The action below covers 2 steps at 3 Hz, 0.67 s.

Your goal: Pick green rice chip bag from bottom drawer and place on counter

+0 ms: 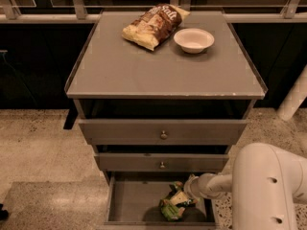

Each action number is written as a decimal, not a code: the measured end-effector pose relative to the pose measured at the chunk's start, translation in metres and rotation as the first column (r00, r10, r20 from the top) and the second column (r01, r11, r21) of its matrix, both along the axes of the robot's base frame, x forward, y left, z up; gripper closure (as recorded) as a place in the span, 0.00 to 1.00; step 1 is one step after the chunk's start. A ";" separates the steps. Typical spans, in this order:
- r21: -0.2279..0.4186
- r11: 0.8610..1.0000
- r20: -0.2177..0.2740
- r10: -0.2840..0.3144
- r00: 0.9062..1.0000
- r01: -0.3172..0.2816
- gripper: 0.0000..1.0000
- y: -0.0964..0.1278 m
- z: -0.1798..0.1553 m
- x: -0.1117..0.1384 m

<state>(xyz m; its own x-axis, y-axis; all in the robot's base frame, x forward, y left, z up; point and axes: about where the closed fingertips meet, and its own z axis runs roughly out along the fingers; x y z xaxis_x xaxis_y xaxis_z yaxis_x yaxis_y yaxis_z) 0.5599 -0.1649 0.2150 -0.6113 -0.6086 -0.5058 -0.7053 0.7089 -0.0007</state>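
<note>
The green rice chip bag (173, 205) lies crumpled at the right of the open bottom drawer (132, 200), a shallow grey tray pulled out at the foot of the cabinet. My gripper (184, 191) reaches into the drawer from the right, at the bag's upper right edge; my white arm (268, 186) fills the lower right corner. The counter (144, 71) is the flat grey cabinet top above.
A brown-and-cream chip bag (152, 25) and a white bowl (194, 40) sit at the back of the counter. Two upper drawers with small knobs (163, 135) are slightly ajar. A white pole (293, 99) stands at the right. Speckled floor surrounds the cabinet.
</note>
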 end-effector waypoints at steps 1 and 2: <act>-0.037 0.998 -0.003 -0.059 0.998 0.059 0.00 -0.027 -0.013 0.022; -0.045 0.991 -0.039 -0.128 0.991 0.127 0.00 -0.054 -0.026 0.028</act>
